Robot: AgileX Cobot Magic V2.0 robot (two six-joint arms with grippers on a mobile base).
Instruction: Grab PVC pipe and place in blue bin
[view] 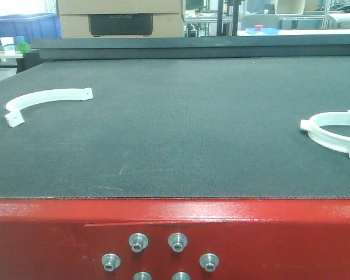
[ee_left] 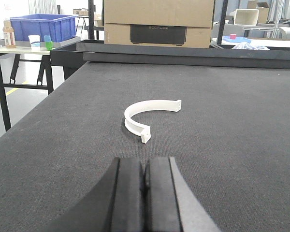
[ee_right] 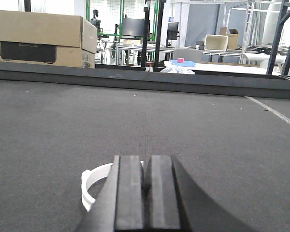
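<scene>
The task looks barely begun: both curved white pieces lie flat on the worktop and neither is held. The left PVC pipe piece sits near the worktop's left edge, and in the left wrist view it lies a little ahead of the left gripper, whose jaws are pressed together on nothing. The right PVC pipe piece rests near the right edge; in the right wrist view it is just beside and partly hidden behind the right gripper, which is likewise closed and empty. The blue bin stands on a side table beyond the far left corner, well apart from both pieces, so opening, grasping, carrying and dropping all remain. The surface is a dark, matte, textured mat with a red front panel studded with bolts; behind it stand a cardboard box and a cluttered workshop of frames and benches
</scene>
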